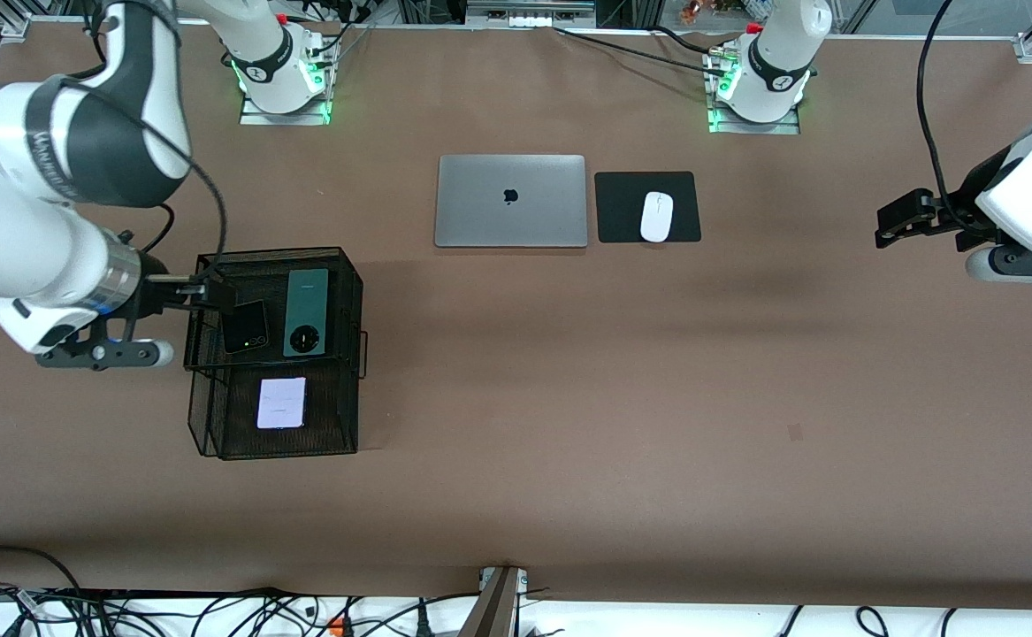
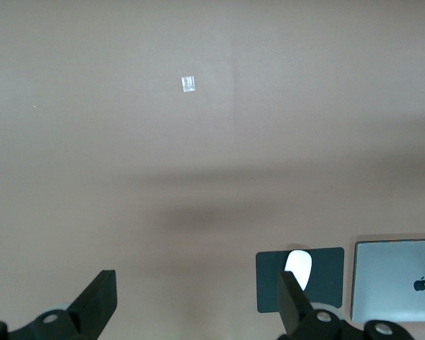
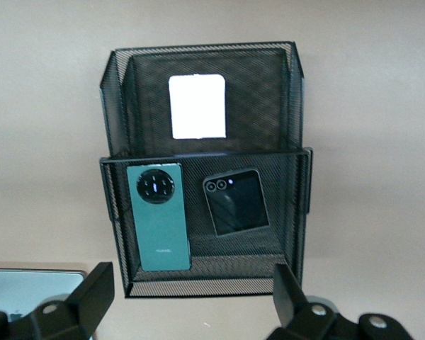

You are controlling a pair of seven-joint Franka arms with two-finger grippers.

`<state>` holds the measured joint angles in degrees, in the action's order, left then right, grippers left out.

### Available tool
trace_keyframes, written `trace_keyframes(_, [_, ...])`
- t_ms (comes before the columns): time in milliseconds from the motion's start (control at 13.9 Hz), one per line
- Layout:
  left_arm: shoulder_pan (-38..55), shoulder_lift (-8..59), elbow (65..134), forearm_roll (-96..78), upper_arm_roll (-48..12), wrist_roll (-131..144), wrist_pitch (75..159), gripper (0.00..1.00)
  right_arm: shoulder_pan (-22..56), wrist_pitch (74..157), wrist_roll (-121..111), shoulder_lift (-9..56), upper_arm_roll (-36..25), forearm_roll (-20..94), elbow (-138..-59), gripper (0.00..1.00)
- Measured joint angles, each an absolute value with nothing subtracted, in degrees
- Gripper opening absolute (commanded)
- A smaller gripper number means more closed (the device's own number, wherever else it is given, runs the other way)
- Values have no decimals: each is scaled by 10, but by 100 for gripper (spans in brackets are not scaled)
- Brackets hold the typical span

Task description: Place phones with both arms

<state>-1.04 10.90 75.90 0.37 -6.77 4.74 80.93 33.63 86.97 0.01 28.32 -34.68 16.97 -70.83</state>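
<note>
A black mesh basket [image 1: 352, 442] with two compartments stands toward the right arm's end of the table. The small black phone [image 1: 244, 326] and the long dark green phone [image 1: 306, 312] lie flat side by side in the compartment farther from the front camera. The pale lilac-white phone [image 1: 282, 403] lies in the nearer one. My right gripper [image 1: 219, 296] hangs open and empty over the basket's edge by the black phone. The right wrist view shows the basket [image 3: 198, 47], green phone [image 3: 159, 216], black phone [image 3: 235, 202] and lilac-white phone [image 3: 197, 106]. My left gripper [image 1: 900, 217] is open, empty and waits over bare table at the left arm's end.
A closed silver laptop [image 1: 510, 201] lies mid-table near the bases. Beside it a white mouse [image 1: 656, 216] sits on a black pad [image 1: 622, 212]. The left wrist view shows the mouse [image 2: 298, 268], the laptop [image 2: 397, 280] and a small tape mark [image 2: 189, 83].
</note>
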Motion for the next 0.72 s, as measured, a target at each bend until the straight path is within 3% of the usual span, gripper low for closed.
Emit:
trace_keyframes(431, [-11, 109, 759, 4, -68, 47, 809, 100, 130, 864, 39, 257, -105, 59, -664, 99])
trace_keyframes(575, [-11, 109, 759, 4, -68, 47, 809, 100, 87, 878, 48, 226, -40, 23, -688, 99])
trace_keyframes(719, [-11, 109, 759, 4, -67, 47, 809, 100, 70, 935, 48, 182, -23, 16, -761, 100])
